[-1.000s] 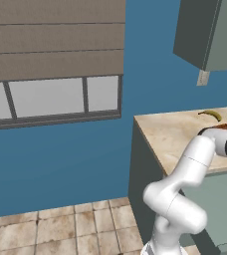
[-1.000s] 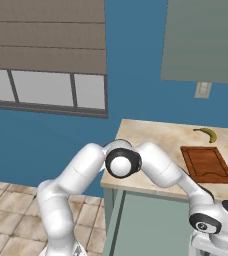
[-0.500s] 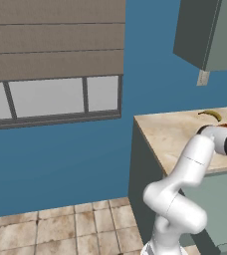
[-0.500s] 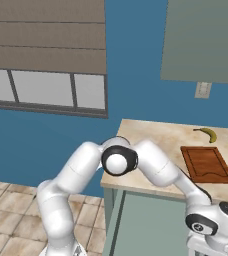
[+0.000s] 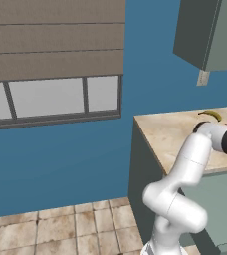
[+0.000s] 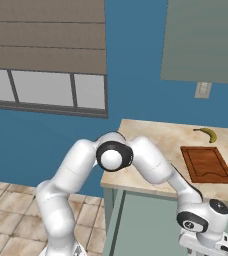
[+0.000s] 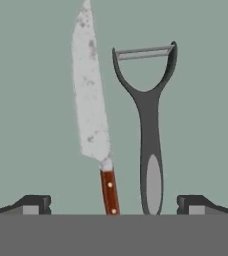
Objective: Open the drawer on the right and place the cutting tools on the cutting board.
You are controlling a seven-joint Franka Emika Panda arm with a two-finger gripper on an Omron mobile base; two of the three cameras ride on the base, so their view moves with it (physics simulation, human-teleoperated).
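Hand view: knife (image 7: 92, 100) blade upward

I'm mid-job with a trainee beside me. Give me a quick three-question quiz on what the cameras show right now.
1. True or false: the cutting board already has a tool on it.
2. In the hand view, which tool lies nearer the left fingertip: A) the knife B) the peeler C) the banana?
3. Are the jaws of the gripper open or shut?

Key
1. False: the board is bare, with the banana beyond it on the counter.
2. A: the knife, with its reddish handle, lies left of the dark peeler.
3. Open, wide, holding nothing, with both tools' handles between the fingertips.
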